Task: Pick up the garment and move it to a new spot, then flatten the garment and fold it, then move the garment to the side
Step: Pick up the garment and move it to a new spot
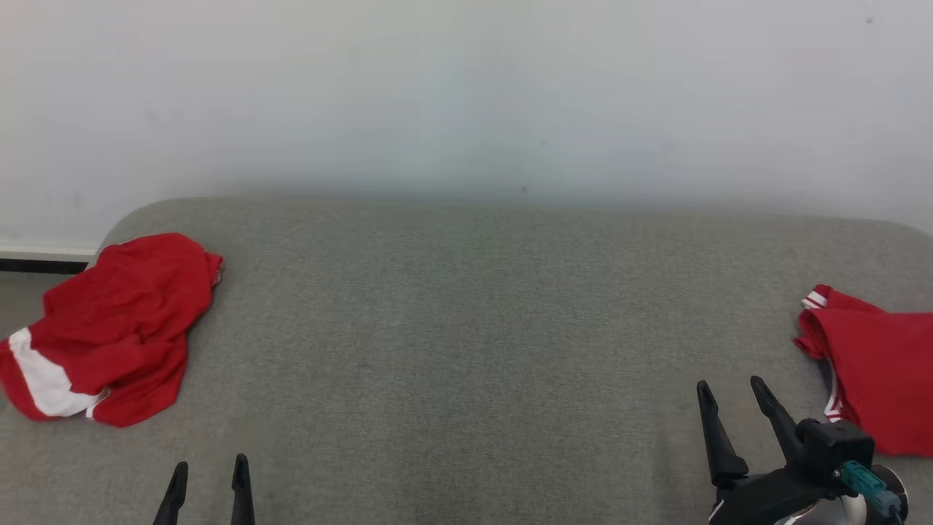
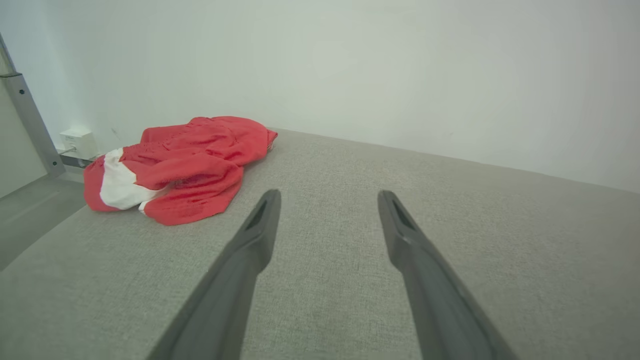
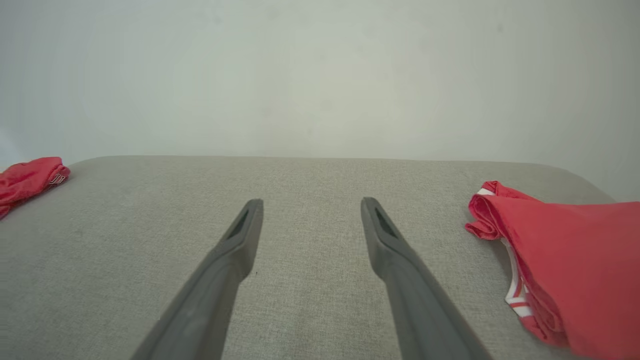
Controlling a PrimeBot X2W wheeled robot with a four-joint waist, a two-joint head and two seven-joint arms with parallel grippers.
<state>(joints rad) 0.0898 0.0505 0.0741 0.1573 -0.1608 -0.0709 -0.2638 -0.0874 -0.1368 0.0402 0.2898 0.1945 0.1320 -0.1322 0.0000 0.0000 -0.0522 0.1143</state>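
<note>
One folded garment looks done at the cushion's right edge; your crumpled garment at its left waits. Left gripper, right gripper: wide, empty

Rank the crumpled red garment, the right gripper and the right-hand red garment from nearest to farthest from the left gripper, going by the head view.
Measured from the left gripper:
1. crumpled red garment, just up and to its left.
2. right gripper, far across at the lower right.
3. right-hand red garment, beyond that gripper, at the right edge.
</note>
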